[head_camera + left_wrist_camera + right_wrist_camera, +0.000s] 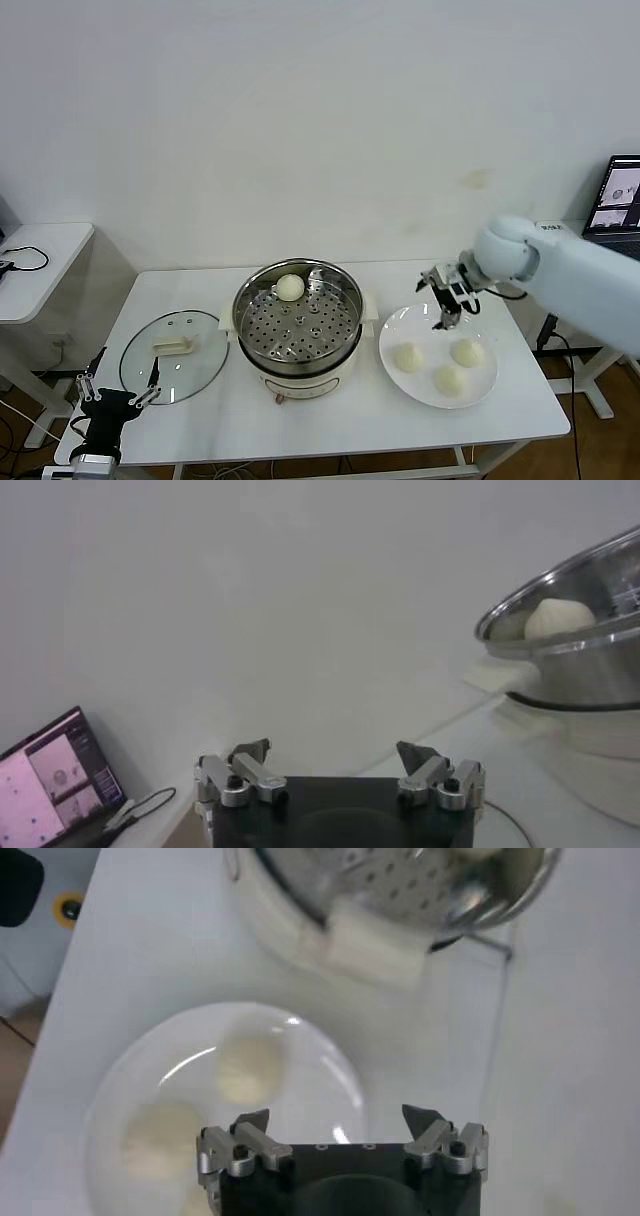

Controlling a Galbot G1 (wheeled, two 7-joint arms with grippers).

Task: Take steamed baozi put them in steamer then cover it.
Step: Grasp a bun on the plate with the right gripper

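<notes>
Three baozi [408, 357] on plate [392, 331] just below right gripper [444, 302], fingers wide apart and empty, arm reaching in over plate's far edge, fourth baozi [290, 287] in steamer [345, 300], cover [200, 330] flat on table [520, 395], left gripper [120, 385] spread empty at near-left corner.

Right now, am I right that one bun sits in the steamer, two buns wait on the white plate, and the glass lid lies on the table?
Not quite: the head view shows three buns on the white plate, not two. One bun does sit in the steamer, and the glass lid lies on the table.
</notes>
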